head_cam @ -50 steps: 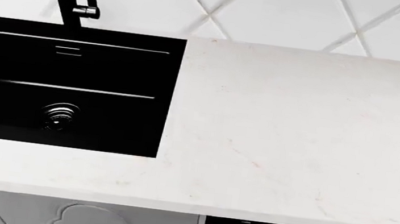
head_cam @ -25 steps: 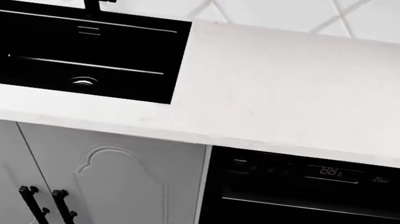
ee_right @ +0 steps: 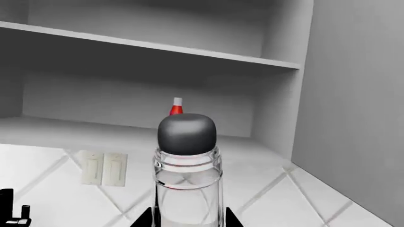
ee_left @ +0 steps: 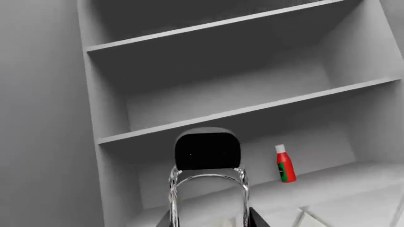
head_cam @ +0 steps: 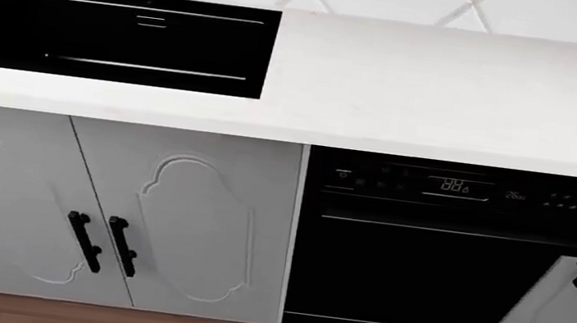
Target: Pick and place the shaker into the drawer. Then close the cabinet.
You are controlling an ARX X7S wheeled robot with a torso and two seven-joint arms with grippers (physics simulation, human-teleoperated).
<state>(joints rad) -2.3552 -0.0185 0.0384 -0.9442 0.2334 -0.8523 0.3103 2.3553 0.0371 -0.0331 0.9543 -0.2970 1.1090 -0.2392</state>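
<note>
The left gripper (ee_left: 208, 221) is closed on the foot of a clear, shiny-edged vessel with a black rounded cap (ee_left: 207, 151). It stands upright in front of, and to one side of, a small red sauce bottle with a white tip (ee_left: 285, 164) on a grey shelf (ee_left: 252, 111). I cannot tell whether it is a second shaker.

In the head view, the pale grey cabinet with moulded fronts (head_cam: 183, 215) under the white bench (head_cam: 442, 81) shows no open drawer and no arms.

The right gripper (ee_right: 188, 220) clasps the clear glass shaker with a dark grey domed cap (ee_right: 187, 161) low on its body. The shaker is upright and hides most of the red bottle behind it. It is probably light, rigid and breakable, and its smooth wall may be slippery, so a low, firm grip on the body looks sound.
</note>
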